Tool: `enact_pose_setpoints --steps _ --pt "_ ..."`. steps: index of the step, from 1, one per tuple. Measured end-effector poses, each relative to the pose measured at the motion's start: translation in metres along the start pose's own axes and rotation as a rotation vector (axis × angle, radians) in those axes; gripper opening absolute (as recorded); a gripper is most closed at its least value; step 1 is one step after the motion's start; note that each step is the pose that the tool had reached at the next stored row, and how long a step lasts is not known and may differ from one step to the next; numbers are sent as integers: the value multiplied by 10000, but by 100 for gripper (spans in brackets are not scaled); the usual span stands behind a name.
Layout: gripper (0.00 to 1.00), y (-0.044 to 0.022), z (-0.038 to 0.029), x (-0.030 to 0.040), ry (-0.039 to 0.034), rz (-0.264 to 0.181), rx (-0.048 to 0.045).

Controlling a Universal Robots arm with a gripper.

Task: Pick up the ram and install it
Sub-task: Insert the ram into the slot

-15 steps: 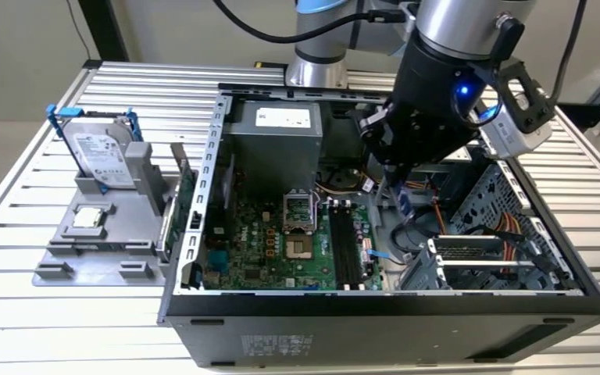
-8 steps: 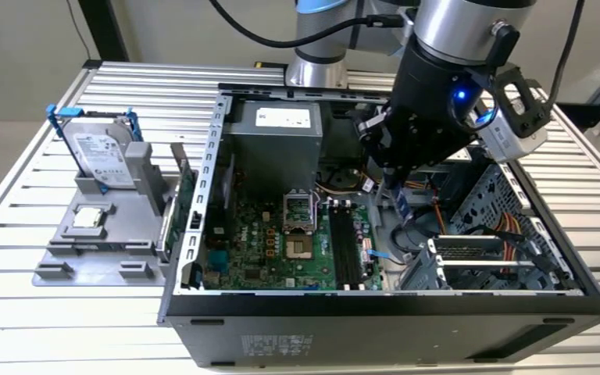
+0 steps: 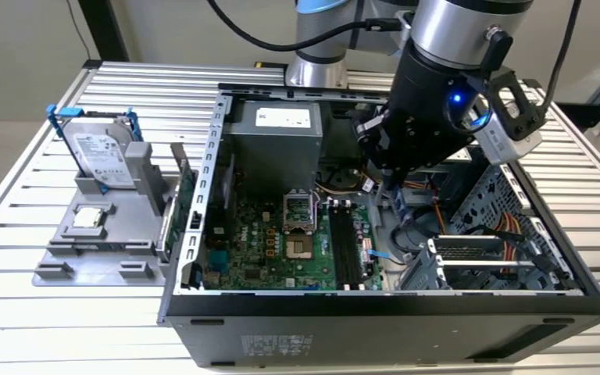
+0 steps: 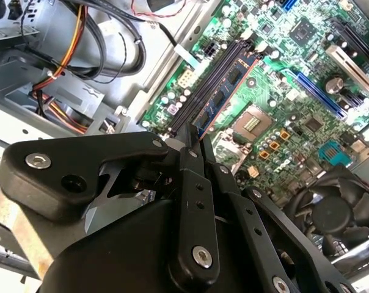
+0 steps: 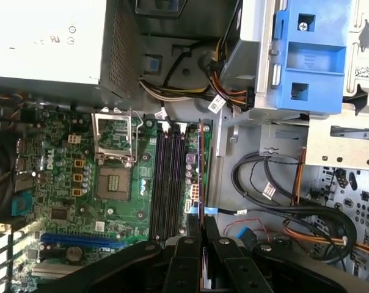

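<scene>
My gripper (image 3: 387,181) hangs inside the open computer case (image 3: 383,301), over the motherboard (image 3: 269,250). It is shut on the ram (image 4: 224,91), a long thin dark stick with blue labels. In the first wrist view the ram (image 5: 201,171) shows edge-on, running out from between the black fingers (image 5: 187,244). It lies parallel to the black memory slots (image 5: 169,177), held up in the air, clear of them. The same slots (image 3: 347,246) show in the exterior view, just in front of the gripper.
A silver hard drive in a blue frame (image 3: 102,152) stands on a grey fixture (image 3: 55,273) at the exterior view's left, with a small square chip (image 3: 91,217) beside it. Inside the case are the power supply (image 3: 274,141), the CPU socket (image 3: 298,215) and loose cables (image 5: 276,201).
</scene>
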State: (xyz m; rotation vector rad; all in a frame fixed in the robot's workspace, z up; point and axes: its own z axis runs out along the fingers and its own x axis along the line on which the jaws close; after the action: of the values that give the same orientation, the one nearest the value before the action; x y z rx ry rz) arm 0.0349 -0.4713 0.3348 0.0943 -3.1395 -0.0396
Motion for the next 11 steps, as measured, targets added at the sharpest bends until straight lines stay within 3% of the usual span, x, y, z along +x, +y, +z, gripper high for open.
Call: enact_pose_setpoints --steps 11 --pt "0 34 68 2 -1 59 0"
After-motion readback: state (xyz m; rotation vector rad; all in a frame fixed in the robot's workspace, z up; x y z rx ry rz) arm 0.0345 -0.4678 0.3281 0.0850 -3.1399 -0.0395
